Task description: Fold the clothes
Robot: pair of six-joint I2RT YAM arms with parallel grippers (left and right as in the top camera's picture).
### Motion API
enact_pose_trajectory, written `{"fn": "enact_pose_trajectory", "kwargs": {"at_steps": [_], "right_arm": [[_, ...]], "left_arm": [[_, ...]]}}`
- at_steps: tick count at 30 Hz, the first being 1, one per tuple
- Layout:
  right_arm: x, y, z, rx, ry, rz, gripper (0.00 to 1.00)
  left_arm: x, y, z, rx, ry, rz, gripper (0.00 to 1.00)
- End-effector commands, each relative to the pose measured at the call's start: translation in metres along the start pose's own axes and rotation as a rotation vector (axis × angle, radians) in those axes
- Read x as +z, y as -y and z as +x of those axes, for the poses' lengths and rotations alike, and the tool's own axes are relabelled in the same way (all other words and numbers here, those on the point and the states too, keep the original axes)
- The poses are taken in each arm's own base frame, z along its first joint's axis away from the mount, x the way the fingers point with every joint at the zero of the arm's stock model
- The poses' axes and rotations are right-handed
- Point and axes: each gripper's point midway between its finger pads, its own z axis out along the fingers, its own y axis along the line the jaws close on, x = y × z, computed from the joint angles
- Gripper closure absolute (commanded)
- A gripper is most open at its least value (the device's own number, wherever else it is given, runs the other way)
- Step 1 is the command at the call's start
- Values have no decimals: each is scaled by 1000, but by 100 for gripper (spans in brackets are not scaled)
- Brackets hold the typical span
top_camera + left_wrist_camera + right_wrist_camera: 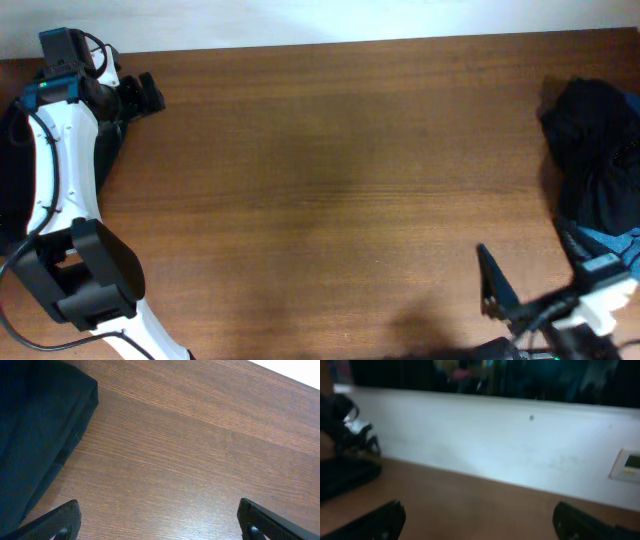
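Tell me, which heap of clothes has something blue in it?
The crumpled heap on the right: a blue piece shows at its edge. The folded stack on the left looks all black.

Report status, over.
Left tool open, empty. Right tool open, empty. Crumpled pile of black fabric clothes on brown wooden table, right edge, untouched; blue fabric piece alongside. Nothing in the way.

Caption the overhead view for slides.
Left tool and right tool open; black clothes heaped at the right edge of the table.
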Motion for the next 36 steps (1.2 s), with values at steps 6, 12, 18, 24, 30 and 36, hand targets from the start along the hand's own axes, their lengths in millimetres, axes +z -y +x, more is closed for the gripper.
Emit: {"fn": "enact_pose_trajectory", "kwargs": {"at_steps": [6, 12, 18, 24, 30, 36], "right_arm": [[33, 2, 51, -3, 35, 23, 1], [51, 0, 72, -4, 129, 20, 1], [54, 0, 92, -6, 200, 23, 1], [60, -1, 106, -6, 224, 24, 1], [65, -1, 118, -6, 230, 25, 1], [68, -1, 125, -6, 239, 25, 1]], "left_arm": [[-19, 5, -10, 19, 46, 6, 1], [-19, 5, -10, 19, 46, 5, 1], [-19, 5, -10, 19, 46, 6, 1], [-19, 5, -10, 19, 46, 6, 1], [-19, 5, -10, 19, 46, 6, 1], [-19, 5, -10, 19, 46, 6, 1]]}}
